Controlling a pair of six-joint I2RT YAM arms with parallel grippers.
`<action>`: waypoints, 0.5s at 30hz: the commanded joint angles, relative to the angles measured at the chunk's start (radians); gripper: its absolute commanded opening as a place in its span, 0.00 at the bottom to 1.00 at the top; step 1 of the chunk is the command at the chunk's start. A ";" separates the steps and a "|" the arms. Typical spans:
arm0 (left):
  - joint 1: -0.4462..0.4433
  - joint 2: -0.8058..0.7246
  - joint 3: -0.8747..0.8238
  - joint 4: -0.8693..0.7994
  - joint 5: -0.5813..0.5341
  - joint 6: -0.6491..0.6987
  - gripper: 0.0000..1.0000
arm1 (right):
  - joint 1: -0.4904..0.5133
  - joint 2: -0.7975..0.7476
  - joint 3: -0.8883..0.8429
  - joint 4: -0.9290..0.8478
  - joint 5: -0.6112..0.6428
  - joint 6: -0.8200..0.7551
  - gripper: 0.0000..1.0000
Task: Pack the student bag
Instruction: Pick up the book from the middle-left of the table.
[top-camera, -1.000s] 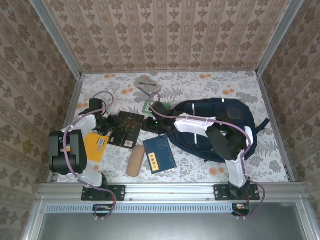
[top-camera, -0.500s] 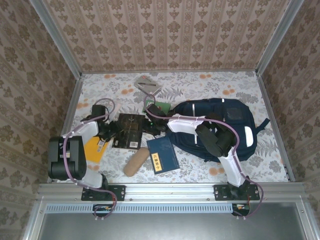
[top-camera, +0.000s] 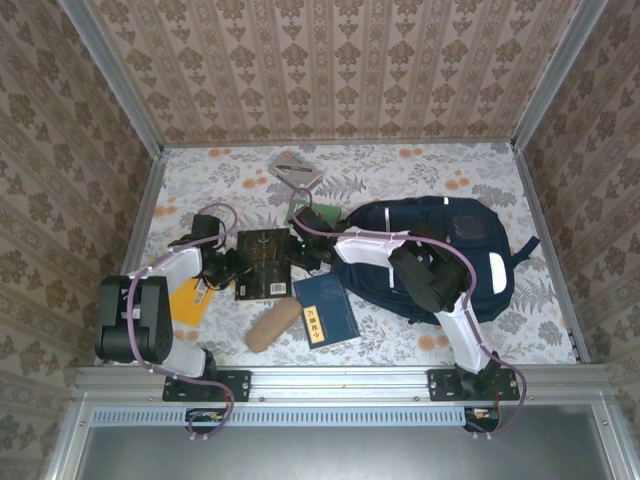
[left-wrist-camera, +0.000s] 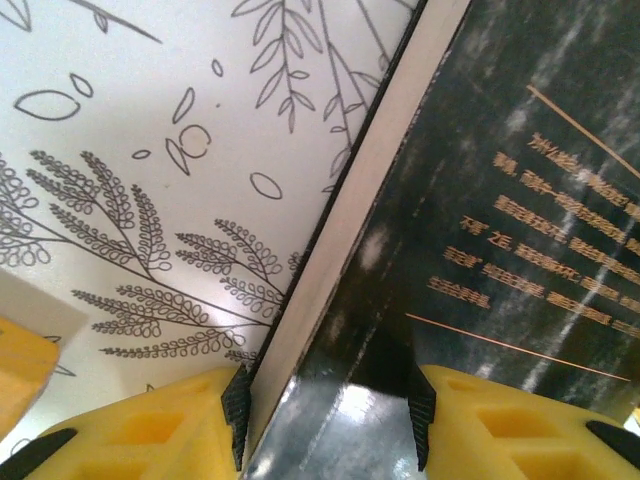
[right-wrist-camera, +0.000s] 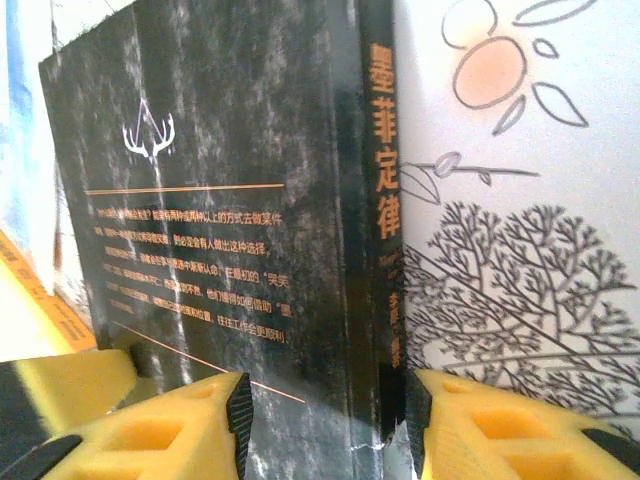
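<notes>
Our right gripper (right-wrist-camera: 327, 425) is part open at the spine of a black orange-lettered paperback (right-wrist-camera: 220, 230); left gripper (left-wrist-camera: 327, 420) flanks its edge, grip unclear; overhead adds the navy fabric backpack (top-camera: 465, 225).

Closed in on three sides: back wall (top-camera: 340, 70), left wall (top-camera: 55, 160), right wall (top-camera: 600, 170), all papered tan with a repeating brown damask motif. Bare aluminium post (top-camera: 110, 75) rising at the far-left corner of the bench (top-camera: 420, 165), a second post (top-camera: 562, 72) at the far-right corner. Covered edge to edge by a white cloth (top-camera: 545, 325) printed with grey leaf sprays and scattered orange fruit. Aluminium rail (top-camera: 340, 378) along the near edge; slotted grey strip (top-camera: 340, 414) just below, then a dark flat panel (top-camera: 340, 450). Light even and soft, shadows faint. Print crisp at close range from the wrist views: fern-like fronds, outlined leaves, one orange fruit.
</notes>
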 joint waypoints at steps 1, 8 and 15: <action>-0.011 0.028 -0.004 -0.005 0.027 0.001 0.47 | 0.018 0.051 -0.027 0.262 -0.169 0.112 0.47; -0.011 0.046 0.007 -0.019 0.026 0.015 0.46 | 0.014 0.021 -0.051 0.565 -0.285 0.239 0.43; -0.012 0.039 0.028 -0.041 0.017 0.029 0.46 | 0.014 -0.007 -0.061 0.553 -0.312 0.214 0.39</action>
